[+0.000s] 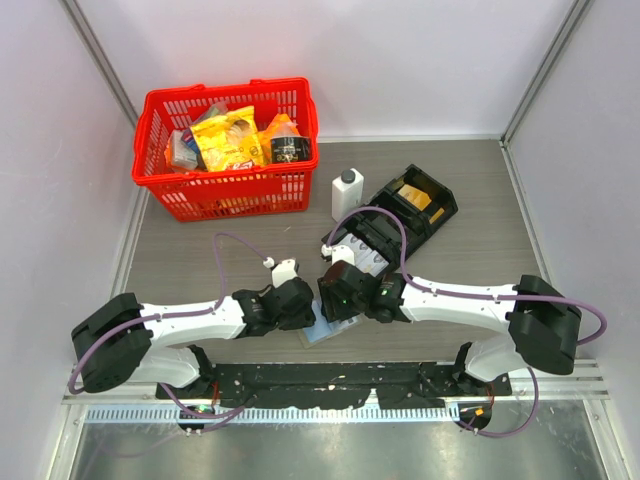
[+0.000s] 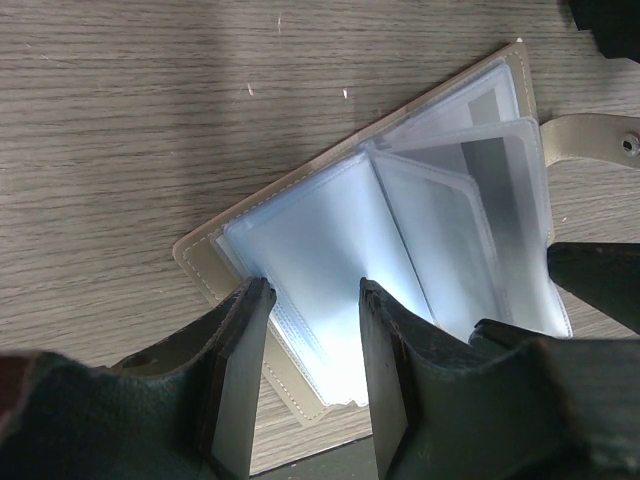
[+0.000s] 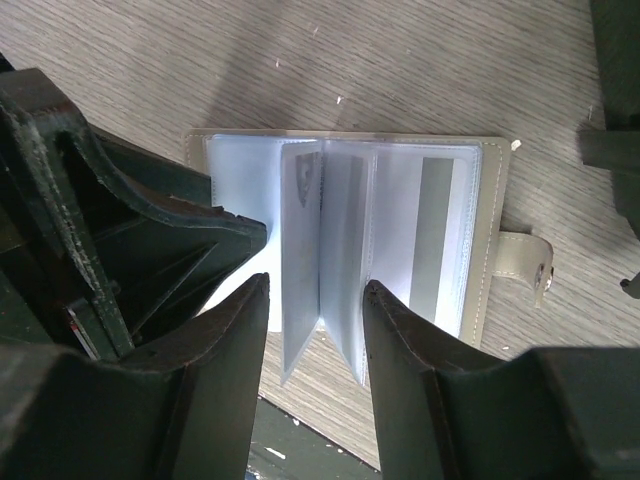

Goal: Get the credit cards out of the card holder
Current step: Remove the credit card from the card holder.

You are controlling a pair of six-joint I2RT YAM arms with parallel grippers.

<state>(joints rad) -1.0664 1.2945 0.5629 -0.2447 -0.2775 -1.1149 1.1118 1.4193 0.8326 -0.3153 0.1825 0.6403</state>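
The card holder lies open on the wood table near the front edge, between both grippers. Its grey-tan cover frames clear plastic sleeves, and its snap strap sticks out to one side. Pale credit cards sit inside the sleeves; one shows a grey stripe. My left gripper is open, its tips down on the holder's left page with nothing between them. My right gripper is open around two sleeves that stand upright between its fingers, the right finger close against one sleeve's edge.
A red basket full of packets stands at the back left. A white bottle and a black compartmented tray sit just behind the right gripper. The table's front edge and black rail lie close below the holder.
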